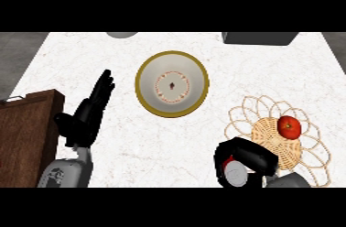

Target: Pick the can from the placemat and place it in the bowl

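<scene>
White marbled counter point(223, 52) with faint reddish veining fills the head view; grey floor shows past its far-left corner. Dark wooden board or cabinet top point(27, 134) sits over the counter's left edge. Two grey things are cut off at the far edge: a rounded one point(121, 34) left of centre, a dark boxy one point(260, 37) toward the far-right corner.

Bowl point(171, 83) sits mid-counter, gold rim, cream inside, patterned ring round a small dark mark at its centre; nothing in it.

Woven placemat point(283, 134) with looped wire-like edging lies at the near-right corner. Red tomato-like fruit point(289, 126) sits on its woven centre.

Right hand point(246, 157) is at the placemat's near-left edge, fingers curled round the can point(235, 173); only the can's grey top and a strip of red side show. Can is well apart from the bowl, nothing between them.

Left hand point(88, 114) rests near the left edge beside the wooden board, fingers straight, holding nothing.

No readable writing anywhere.
</scene>
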### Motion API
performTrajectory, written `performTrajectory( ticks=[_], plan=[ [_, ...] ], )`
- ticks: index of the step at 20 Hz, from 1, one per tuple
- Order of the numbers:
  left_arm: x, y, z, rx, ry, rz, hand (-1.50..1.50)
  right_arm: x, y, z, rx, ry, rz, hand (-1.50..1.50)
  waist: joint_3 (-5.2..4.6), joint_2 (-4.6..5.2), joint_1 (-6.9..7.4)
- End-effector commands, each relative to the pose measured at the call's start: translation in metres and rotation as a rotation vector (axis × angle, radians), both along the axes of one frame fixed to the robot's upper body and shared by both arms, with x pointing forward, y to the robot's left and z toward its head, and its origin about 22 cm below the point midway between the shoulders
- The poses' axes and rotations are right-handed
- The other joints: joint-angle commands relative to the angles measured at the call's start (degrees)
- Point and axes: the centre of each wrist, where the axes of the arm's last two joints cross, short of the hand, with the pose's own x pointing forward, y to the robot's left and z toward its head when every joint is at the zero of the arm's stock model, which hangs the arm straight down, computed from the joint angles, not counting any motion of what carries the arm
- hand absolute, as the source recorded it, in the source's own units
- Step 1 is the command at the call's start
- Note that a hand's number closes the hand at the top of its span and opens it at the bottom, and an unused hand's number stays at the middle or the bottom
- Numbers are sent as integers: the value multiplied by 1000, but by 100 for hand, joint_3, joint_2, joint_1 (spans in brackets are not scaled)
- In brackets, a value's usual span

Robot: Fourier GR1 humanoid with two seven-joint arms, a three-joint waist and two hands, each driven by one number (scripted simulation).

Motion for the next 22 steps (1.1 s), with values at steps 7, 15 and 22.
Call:
performTrajectory(
  ticks=[7,15,22],
  plan=[
    [-6,6,-8,0,-2,35,0,-35,75,39,430,-77,419,150,12,-20,-238],
    [-5,4,-3,5,14,48,0,-52,50,147,490,-319,337,150,9,-18,-257],
    [-3,0,-1,10,-10,25,0,-57,67,205,434,-363,215,150,7,-10,-223]
  ],
)
